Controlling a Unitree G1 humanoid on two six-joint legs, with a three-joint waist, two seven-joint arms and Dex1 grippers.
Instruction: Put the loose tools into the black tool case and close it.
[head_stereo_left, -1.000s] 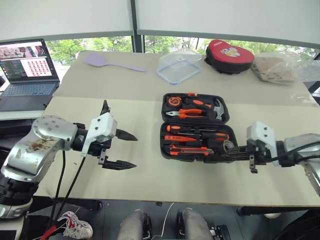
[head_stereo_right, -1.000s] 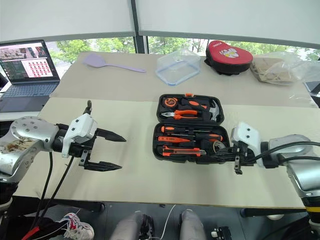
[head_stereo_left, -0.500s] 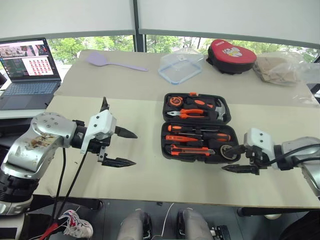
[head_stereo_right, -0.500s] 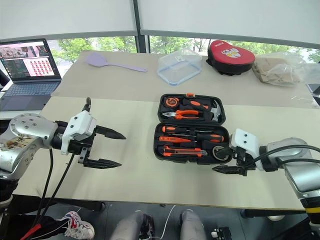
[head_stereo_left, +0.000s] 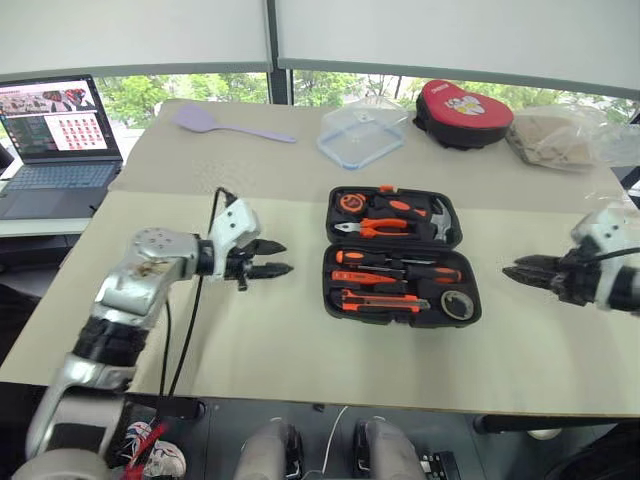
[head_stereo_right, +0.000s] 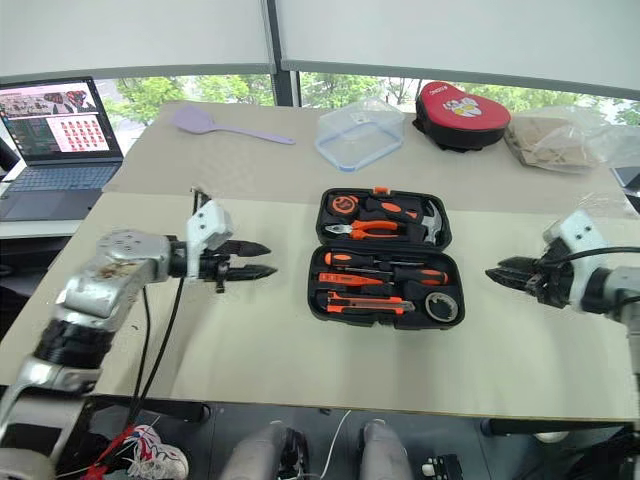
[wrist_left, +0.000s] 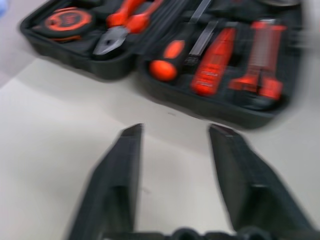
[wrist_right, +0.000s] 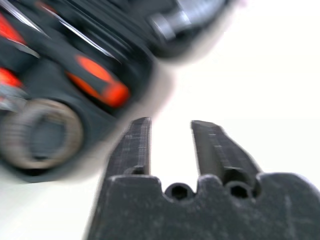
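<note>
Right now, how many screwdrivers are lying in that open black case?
3, all in the near half of the black tool case: the slim orange screwdriver nearest the front, two black-and-orange screwdrivers beside it. Others may be hidden.

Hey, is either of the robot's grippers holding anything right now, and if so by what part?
Nothing is held. The left gripper and the right gripper hang over bare table on either side of the black tool case, with a narrow empty gap between each pair of fingers.

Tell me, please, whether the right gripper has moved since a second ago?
Yes. The right gripper has drawn back rightward from the black tool case; it was at the case's right end by the tape roll and is now apart from it.
</note>
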